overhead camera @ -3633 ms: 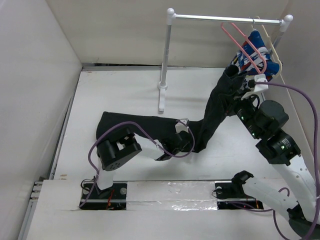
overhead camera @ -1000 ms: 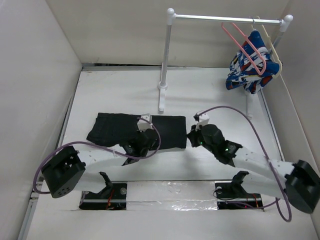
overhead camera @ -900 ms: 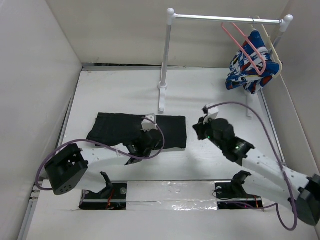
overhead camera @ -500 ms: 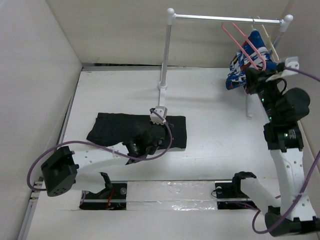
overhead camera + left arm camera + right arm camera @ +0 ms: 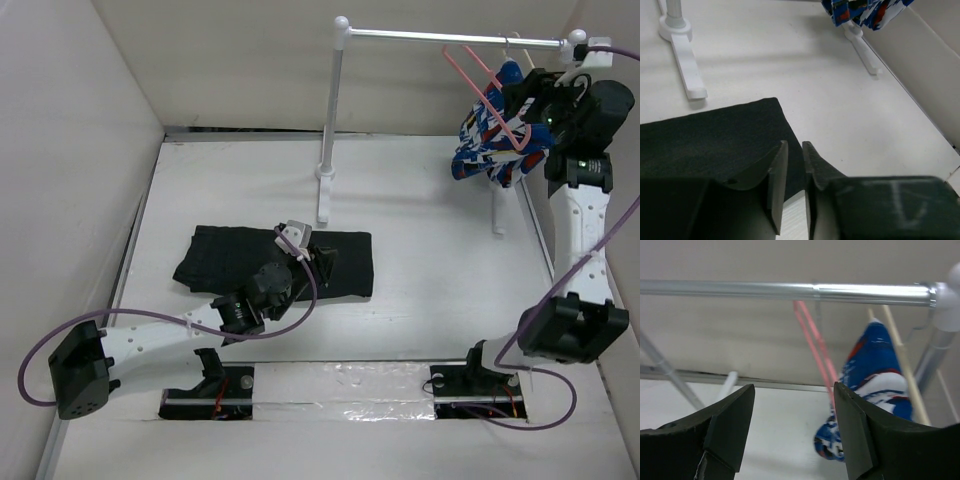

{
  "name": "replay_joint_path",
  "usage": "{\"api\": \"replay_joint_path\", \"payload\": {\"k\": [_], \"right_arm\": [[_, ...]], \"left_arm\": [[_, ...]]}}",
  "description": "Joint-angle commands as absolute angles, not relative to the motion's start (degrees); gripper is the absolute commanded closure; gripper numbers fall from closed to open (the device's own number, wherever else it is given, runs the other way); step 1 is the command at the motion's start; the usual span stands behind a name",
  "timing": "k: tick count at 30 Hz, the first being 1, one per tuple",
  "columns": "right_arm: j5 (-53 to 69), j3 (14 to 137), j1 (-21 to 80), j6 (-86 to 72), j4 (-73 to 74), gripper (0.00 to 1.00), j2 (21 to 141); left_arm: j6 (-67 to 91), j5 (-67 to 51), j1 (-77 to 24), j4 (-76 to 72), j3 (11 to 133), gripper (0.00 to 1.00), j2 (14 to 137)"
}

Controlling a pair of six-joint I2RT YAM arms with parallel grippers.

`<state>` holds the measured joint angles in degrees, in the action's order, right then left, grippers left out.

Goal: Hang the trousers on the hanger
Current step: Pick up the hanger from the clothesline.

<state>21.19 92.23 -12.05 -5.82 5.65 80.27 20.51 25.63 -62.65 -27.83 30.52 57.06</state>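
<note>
Trousers point(image 5: 222, 256) look limp, light; pinch the folded edge; left fingers point(image 5: 775, 175) nearly together, empty; right fingers point(image 5: 732, 415) spread before hanger point(image 5: 812, 337).

Trousers point(image 5: 230, 255) plain black, no pattern. Hanger point(image 5: 813, 337) pink, hung under silver rail point(image 5: 765, 288). Garment point(image 5: 875, 365) on the same rail blue with white and red patches, on cream hanger point(image 5: 901, 360). Table point(image 5: 230, 180) below the rail white.
</note>
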Motion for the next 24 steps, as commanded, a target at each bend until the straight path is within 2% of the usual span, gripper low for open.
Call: {"api": "replay_joint_path", "payload": {"k": [1,3,6,10,16,19,21,22,24], "right_arm": [[28.70,98.94,-15.29,-3.36,4.30,0.27,83.30],[28.48,102.20,-15.91,-0.10,11.31,0.26,85.24],[25.40,105.21,-15.91,5.79,18.62,0.26,87.97],[23.57,100.74,-15.91,8.17,18.11,0.27,87.19],[21.88,97.12,-15.91,9.58,17.84,0.36,87.19],[22.15,96.68,-15.21,9.67,18.19,0.45,87.28],[21.80,96.51,-13.63,9.93,18.19,0.55,87.10],[21.45,96.24,-13.62,10.02,18.02,0.69,86.84],[21.71,96.07,-13.01,9.84,17.49,0.78,86.57]], "left_arm": [[19.86,25.75,-62.75,-29.19,31.11,0.81,55.63],[19.86,26.01,-62.75,-28.48,31.46,0.76,55.90],[20.56,26.45,-62.75,-26.73,32.43,0.76,56.42],[20.83,25.93,-62.75,-27.16,32.17,0.75,56.43],[20.83,26.28,-62.75,-26.54,32.26,0.75,55.90],[21.00,26.54,-62.75,-26.45,31.99,0.76,55.28],[21.01,26.46,-62.75,-26.89,31.73,0.76,55.11],[20.92,26.54,-62.75,-26.98,31.73,0.76,55.19],[21.09,26.46,-62.75,-26.81,31.99,0.76,55.72]]}}
